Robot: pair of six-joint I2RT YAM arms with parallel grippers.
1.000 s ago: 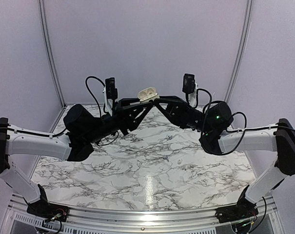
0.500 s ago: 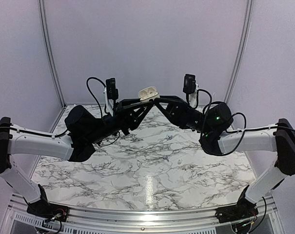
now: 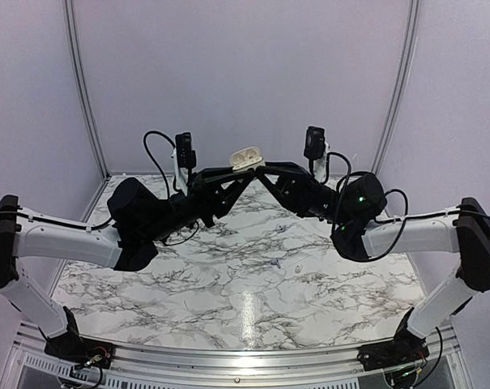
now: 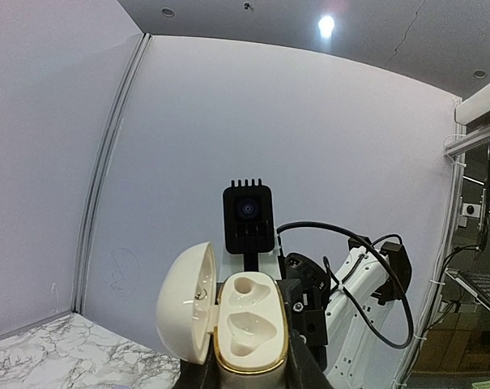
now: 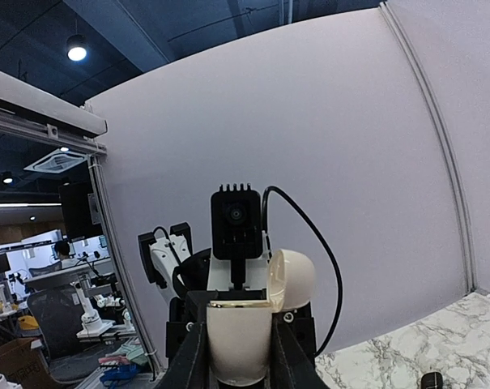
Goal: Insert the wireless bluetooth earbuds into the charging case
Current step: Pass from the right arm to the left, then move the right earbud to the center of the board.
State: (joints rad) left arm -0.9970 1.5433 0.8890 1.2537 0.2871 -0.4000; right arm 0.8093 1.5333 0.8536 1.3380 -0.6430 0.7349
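Case (image 4: pixel 246 331) sits pinched between both arms' fingers (image 4: pixel 308 378).

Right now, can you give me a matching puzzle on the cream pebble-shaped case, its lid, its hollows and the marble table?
1 cream pebble-shaped plastic charging case
2 its rounded lid
3 its two earbud hollows
4 white marble-patterned table

A empty
B grey-veined, lowest in the scene
C swung open
D held aloft between left gripper and right gripper

Pairs: 1-D, 2-C, 3-A, 4-B
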